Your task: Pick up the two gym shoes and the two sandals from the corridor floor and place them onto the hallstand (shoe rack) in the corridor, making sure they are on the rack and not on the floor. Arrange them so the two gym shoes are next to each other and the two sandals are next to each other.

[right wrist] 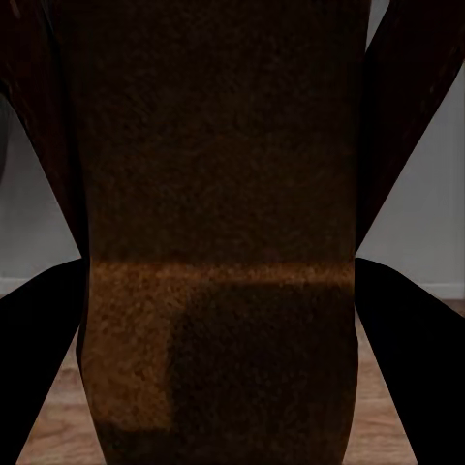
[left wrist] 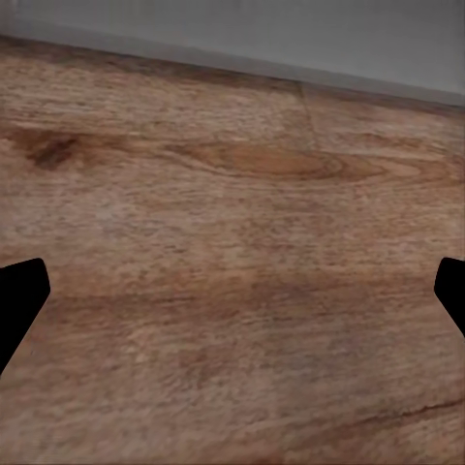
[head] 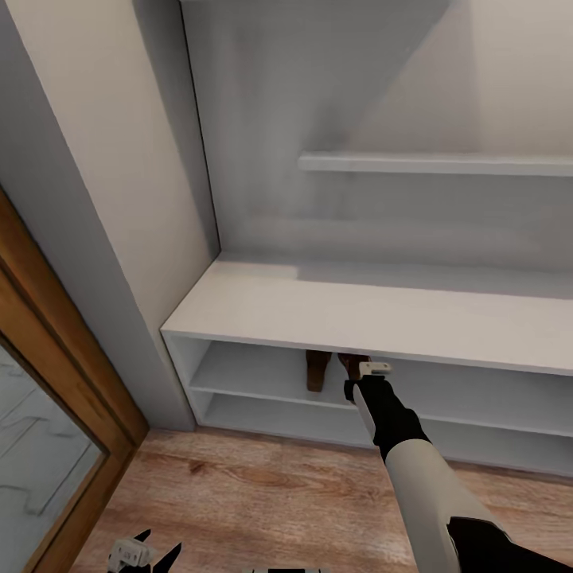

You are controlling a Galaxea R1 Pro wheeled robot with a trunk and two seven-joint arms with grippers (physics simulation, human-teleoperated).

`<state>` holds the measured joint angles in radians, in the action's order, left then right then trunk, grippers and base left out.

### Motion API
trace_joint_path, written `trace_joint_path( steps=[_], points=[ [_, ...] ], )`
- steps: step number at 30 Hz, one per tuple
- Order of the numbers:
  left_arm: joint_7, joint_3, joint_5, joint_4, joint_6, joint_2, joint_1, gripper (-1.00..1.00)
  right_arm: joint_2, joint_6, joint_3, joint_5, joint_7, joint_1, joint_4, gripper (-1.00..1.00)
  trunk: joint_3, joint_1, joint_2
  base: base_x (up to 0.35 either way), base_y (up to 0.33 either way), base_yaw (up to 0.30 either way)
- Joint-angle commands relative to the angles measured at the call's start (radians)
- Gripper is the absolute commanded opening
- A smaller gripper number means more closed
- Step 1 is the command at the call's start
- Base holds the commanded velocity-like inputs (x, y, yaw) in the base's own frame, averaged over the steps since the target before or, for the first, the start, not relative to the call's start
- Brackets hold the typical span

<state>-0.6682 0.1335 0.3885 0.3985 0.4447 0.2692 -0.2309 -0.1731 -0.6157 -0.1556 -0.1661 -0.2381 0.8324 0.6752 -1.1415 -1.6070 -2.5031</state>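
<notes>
The hallstand (head: 334,310) fills the centre and right of the head view, a pale grey-white unit with a flat bench top, two open shelf rows below it and a tall back panel carrying a floating shelf (head: 438,164) in the upper right. In the upper shelf row, just under the front edge of the bench top near the middle of the frame, one dark brown sandal (head: 317,370) stands or leans on the shelf. Just to its right a second sandal (head: 352,364) shows at the tip of the right hand (head: 360,374), whose arm reaches in from the lower right corner.

In the right wrist view that second sandal (right wrist: 218,232) is a broad brown strap running between the two dark fingers (right wrist: 39,358), which sit close on either side of it (pinching the sandal, as far as can be seen).

The left hand (head: 143,553) hangs at the bottom edge of the head view, left of centre, over the wood-grain corridor floor (head: 263,493). In the left wrist view its fingertips (left wrist: 19,291) sit at the far left and right edges, spread wide, with bare floor (left wrist: 232,252) between them.

At the lower left of the head view stands a wooden door frame (head: 56,350).
</notes>
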Motion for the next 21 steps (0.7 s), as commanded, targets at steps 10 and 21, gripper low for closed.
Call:
trace_joint_path(
  steps=[10,21],
  points=[
    [-0.001,0.009,0.010,0.000,0.003,0.002,-0.001,1.00,-0.001,-0.006,-0.005,-0.010,0.003,0.001,0.001,-1.00,-0.040,-0.003,-0.002,0.001,0.000,0.042],
    [-0.001,0.009,0.010,-0.001,0.004,0.002,-0.001,1.00,-0.001,-0.006,-0.005,-0.010,0.003,0.001,0.004,-1.00,-0.065,-0.005,-0.003,0.006,0.000,0.042]
  ],
)
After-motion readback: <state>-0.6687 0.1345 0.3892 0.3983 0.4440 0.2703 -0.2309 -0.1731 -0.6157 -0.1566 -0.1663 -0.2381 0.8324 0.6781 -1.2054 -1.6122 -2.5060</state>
